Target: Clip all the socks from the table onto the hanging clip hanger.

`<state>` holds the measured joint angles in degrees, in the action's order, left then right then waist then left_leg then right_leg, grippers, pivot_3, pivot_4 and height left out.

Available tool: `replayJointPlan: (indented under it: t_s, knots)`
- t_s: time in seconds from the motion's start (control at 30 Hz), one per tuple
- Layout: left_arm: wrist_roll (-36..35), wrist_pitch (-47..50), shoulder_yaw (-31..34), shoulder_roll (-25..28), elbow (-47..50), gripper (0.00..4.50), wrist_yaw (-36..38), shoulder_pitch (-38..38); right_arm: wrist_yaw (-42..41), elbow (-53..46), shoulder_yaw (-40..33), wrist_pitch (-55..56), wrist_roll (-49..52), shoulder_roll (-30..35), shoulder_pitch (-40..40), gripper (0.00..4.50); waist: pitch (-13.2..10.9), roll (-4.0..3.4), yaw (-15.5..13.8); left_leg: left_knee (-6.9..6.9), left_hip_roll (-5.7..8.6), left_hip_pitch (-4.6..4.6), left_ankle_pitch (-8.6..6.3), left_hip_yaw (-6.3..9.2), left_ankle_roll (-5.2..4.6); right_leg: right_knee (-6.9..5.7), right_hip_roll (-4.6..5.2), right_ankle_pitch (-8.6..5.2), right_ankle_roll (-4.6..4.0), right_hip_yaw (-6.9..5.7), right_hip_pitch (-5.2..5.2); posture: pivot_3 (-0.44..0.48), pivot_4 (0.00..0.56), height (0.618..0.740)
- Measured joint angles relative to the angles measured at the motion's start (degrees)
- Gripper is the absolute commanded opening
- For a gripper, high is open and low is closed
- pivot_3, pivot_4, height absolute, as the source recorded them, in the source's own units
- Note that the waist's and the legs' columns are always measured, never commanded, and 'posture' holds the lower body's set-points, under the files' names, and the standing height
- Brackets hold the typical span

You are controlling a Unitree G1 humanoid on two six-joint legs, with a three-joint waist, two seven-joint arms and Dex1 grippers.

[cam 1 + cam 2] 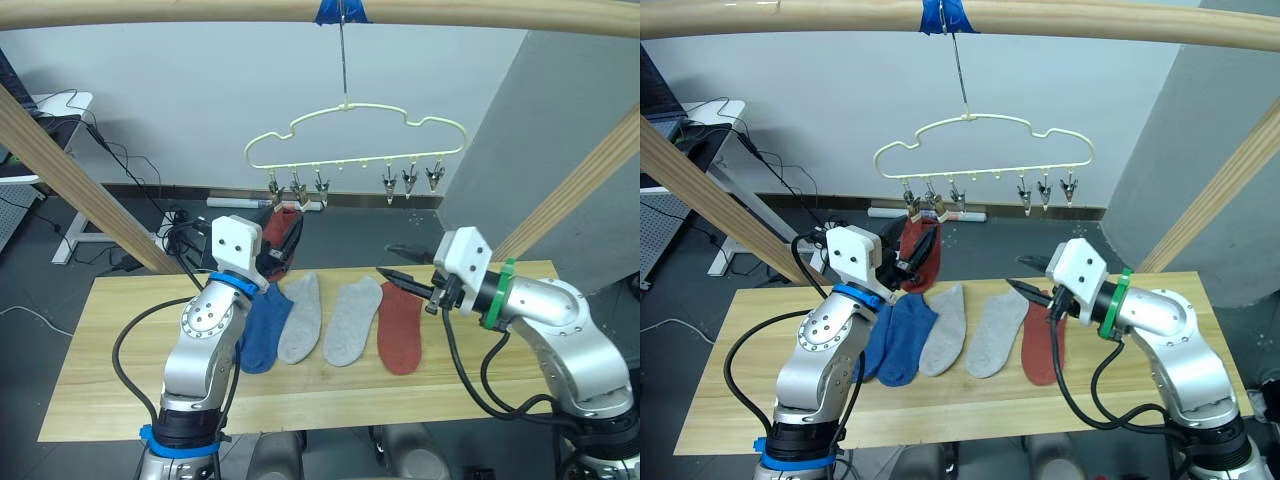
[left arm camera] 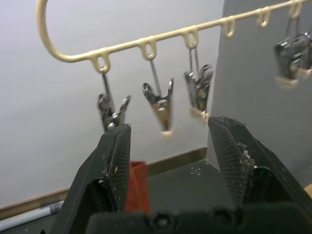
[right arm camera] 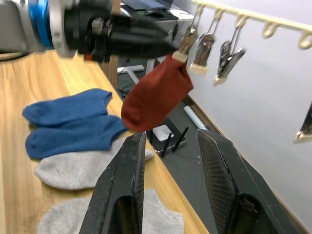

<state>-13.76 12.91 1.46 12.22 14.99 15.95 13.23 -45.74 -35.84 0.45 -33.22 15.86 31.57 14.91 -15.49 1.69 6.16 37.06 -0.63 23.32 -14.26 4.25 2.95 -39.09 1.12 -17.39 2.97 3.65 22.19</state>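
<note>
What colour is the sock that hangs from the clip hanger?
Rust red; it shows best in the right wrist view.

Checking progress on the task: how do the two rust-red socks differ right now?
The hanging red sock dangles from an end clip of the clip hanger, off the table; the other red sock lies flat on the table beside a grey sock. The left gripper is open by the hanging one. Both share a colour.
</note>
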Motion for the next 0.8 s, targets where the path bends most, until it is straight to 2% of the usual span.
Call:
replayJointPlan:
  t_s: [0.17, 0.3, 0.8]
  knots:
    - [1.76, -3.18, -0.09, -1.89, -3.23, 2.78, -0.89, 1.47, 0.86, -1.56, -2.58, -2.62, 3.32, 2.59, -1.14, 1.70, 0.00, 0.00, 0.11, -0.01, 0.02, 0.02, 0.00, -0.04, 0.00, 0.04, 0.02, 0.01, 0.02, 0.03, 0.00, -0.224, 0.272, 0.740]
    - [2.86, -4.87, -0.03, -3.16, -5.59, 1.99, -1.75, 2.34, 1.38, -1.74, -3.66, -3.47, 3.98, 4.10, -1.56, 1.76, 0.00, 0.00, 0.24, 0.00, 0.02, 0.01, 0.00, -0.06, -0.01, 0.04, 0.01, 0.01, 0.02, 0.02, 0.00, -0.226, 0.274, 0.740]
    - [3.62, -4.36, 0.17, -5.24, -8.74, 1.99, -4.13, 7.71, 3.48, -2.03, -3.73, -3.72, 6.95, 5.60, -0.12, 1.76, 0.00, 0.00, 0.30, 0.00, 0.02, 0.02, 0.00, -0.12, -0.01, 0.04, -0.01, 0.01, 0.02, 0.00, 0.00, -0.231, 0.275, 0.740]
